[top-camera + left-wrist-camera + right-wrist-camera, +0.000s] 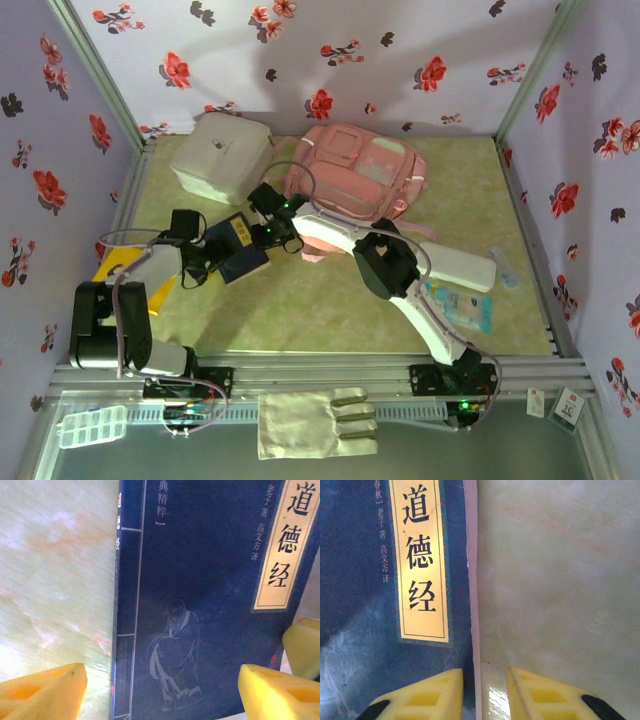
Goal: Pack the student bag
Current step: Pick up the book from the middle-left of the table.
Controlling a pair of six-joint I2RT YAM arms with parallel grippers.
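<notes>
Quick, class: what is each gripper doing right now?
Left gripper: open, over the blue book.
Right gripper: nearly closed around the book's edge; grip cannot be told.

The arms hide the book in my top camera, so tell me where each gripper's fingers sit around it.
Observer: From the left wrist, the left gripper is open, one finger over bare table beside the spine, the other near the far edge of the book.
Operator: Now the right one.
Observer: The right gripper straddles the book's edge, one finger over the cover, one over table, with a narrow gap between; grip unconfirmed.
Operator: Describe the cover.
Observer: Dark blue, with a yellow title label of Chinese characters.
</notes>
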